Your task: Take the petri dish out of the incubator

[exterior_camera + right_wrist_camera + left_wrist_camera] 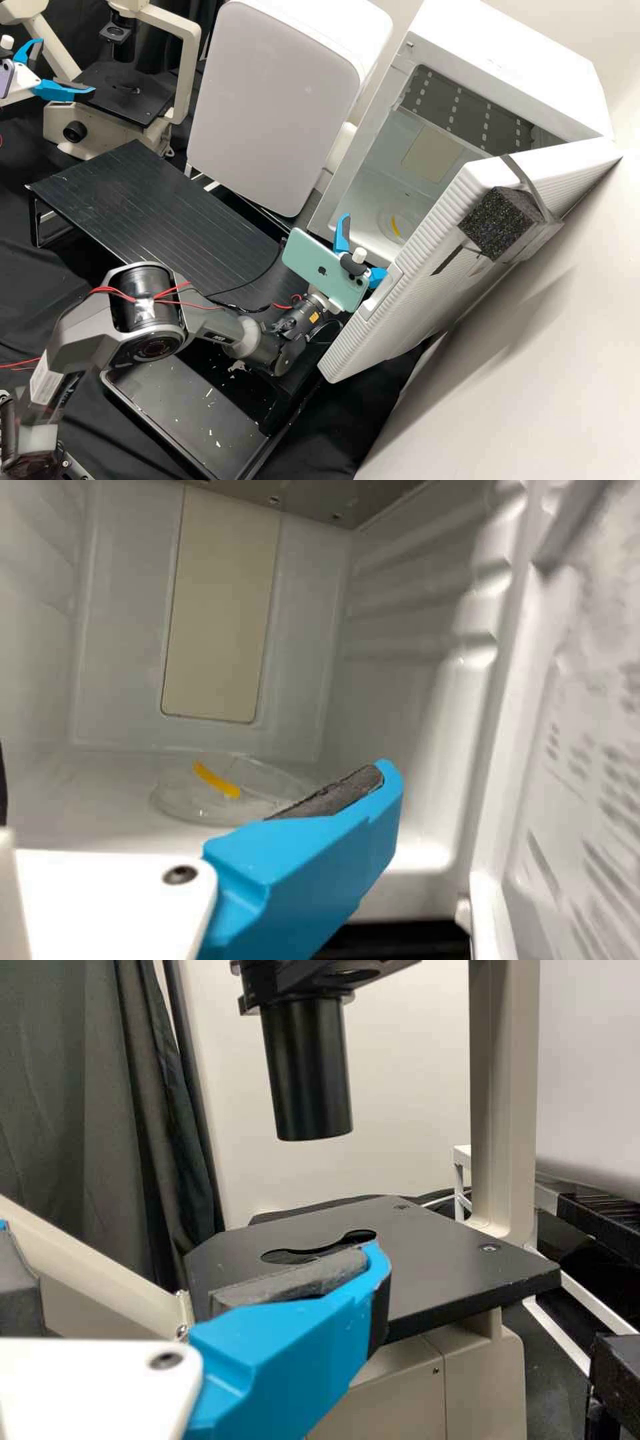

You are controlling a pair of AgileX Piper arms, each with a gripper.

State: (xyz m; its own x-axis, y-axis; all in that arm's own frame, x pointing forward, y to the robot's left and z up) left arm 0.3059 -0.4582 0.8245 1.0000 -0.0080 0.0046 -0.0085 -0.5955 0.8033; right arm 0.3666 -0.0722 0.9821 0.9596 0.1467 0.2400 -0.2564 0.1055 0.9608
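The petri dish [180, 802] lies flat on the floor of the open incubator [567, 87], a yellow strip [217, 780] on it. The right tool [365, 245] stands spread and empty at the opening; the left tool [67, 65] is likewise spread and empty, by the microscope [143, 87]. Coming in too high or off-centre could make a finger skid over the low dish or shove it inward; swinging wide could bump the door [427, 247]. The clear rim is faint, partly behind a blue finger [310, 865]. Whether the door is touched, I cannot tell.

This is a laboratory, with a microscope [127, 100] and an incubator [507, 67].
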